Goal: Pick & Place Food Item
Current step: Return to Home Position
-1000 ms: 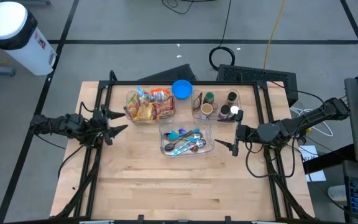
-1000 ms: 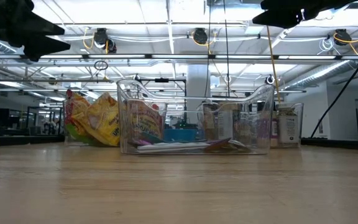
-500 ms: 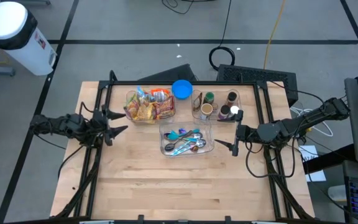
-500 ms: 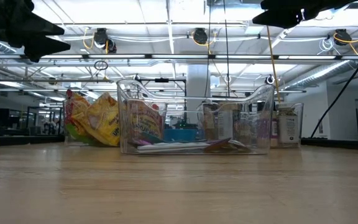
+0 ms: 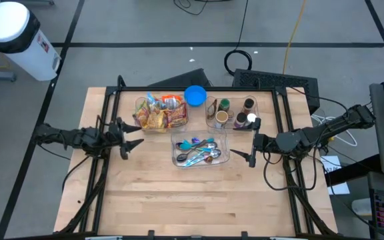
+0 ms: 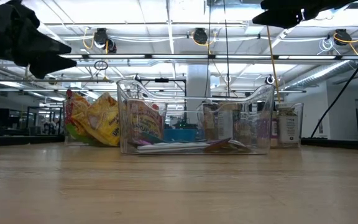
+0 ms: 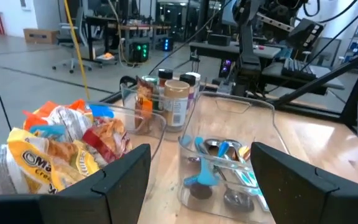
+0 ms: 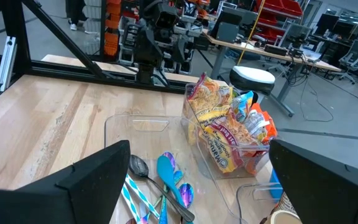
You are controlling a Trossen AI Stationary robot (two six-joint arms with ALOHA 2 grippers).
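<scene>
Several snack packets [image 5: 160, 113] lie in a clear bin at the table's far side; they also show in the left wrist view [image 7: 61, 143] and the right wrist view [image 8: 229, 130]. My left gripper [image 5: 133, 138] hovers open and level just left of that bin, above the table [image 6: 45, 53], its fingers pointing toward the table's right. My right gripper [image 5: 249, 142] waits open and level at the right, with nothing between its fingers.
A clear bin of spoons and utensils [image 5: 200, 150] stands mid-table between the grippers. A bin with jars and bottles [image 5: 232, 113] sits at the far right, with a blue bowl [image 5: 195, 95] behind the bins. Bare wood [image 5: 192, 200] fills the near half.
My left gripper has sunk a little and moved toward the table's right, closer to the snack bin, staying open and level. The right arm has kept still.
</scene>
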